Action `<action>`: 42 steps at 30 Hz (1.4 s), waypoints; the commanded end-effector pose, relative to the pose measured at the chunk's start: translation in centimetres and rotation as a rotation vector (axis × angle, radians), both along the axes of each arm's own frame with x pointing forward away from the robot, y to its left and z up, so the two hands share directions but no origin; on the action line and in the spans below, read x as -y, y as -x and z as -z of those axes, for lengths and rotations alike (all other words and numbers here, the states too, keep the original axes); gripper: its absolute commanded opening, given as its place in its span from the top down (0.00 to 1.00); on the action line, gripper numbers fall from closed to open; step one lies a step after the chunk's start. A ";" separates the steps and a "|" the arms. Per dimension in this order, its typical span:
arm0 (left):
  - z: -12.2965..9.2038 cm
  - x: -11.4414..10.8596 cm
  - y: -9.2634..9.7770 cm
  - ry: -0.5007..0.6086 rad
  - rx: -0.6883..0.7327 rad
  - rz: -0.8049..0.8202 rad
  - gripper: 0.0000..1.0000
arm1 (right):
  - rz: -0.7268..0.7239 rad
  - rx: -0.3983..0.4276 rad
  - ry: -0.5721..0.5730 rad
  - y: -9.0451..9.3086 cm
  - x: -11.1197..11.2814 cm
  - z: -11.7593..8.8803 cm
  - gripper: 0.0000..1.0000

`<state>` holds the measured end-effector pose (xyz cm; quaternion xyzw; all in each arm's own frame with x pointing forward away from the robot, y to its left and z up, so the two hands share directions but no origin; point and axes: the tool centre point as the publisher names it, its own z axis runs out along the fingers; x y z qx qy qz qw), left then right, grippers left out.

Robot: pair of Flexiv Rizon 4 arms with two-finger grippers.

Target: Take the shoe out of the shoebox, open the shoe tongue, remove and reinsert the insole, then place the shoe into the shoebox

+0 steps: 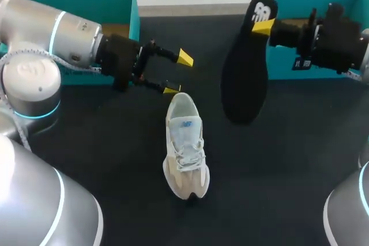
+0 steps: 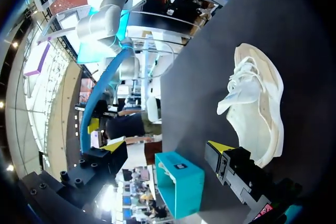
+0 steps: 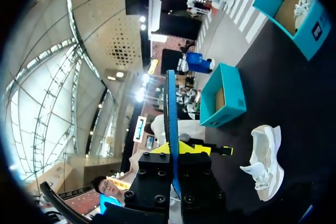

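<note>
One shoe [image 1: 185, 148] upright | left fingers [image 1: 185, 57] wide, just by its heel | right fingers [image 1: 263, 26] clamp insole [image 1: 245, 73]

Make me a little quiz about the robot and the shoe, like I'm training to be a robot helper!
1. True or false: the right hand is shut on the black insole.
2. Where is the white shoe? A: held up in the air. B: on the table. C: on top of the insole.
3. Fill in: the left hand is ____ and holds nothing.
Key: 1 true; 2 B; 3 open.
</note>
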<state>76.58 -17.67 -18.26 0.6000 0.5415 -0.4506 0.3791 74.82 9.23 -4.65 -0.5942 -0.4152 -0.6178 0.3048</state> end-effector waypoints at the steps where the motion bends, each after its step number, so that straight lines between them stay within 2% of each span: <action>1: 0.4 0.0 0.2 0.026 -0.008 -0.018 0.00 | 0.063 -0.053 -0.030 -1.6 -1.2 0.7 1.00; 9: -0.2 0.0 0.1 0.093 0.000 -0.064 0.00 | 0.049 -0.156 -0.071 -4.6 -2.2 1.6 1.00; 18: -0.7 0.8 0.0 0.171 0.001 -0.093 0.00 | 0.030 -0.243 -0.108 -5.9 -4.4 2.8 1.00; 27: -2.0 0.9 0.7 0.221 0.021 -0.087 0.01 | -0.033 -0.323 -0.124 -7.0 -6.4 5.7 1.00; 32: -3.1 0.8 1.0 0.251 0.031 -0.082 0.12 | -0.065 -0.355 -0.107 -7.6 -7.0 6.8 1.00; 38: -3.6 1.9 1.0 0.266 0.035 -0.065 0.16 | -0.127 -0.376 -0.090 -8.2 -8.0 7.3 1.00; 42: -3.8 2.5 1.1 0.273 0.033 -0.056 0.36 | -0.162 -0.383 -0.088 -8.4 -8.6 7.4 1.00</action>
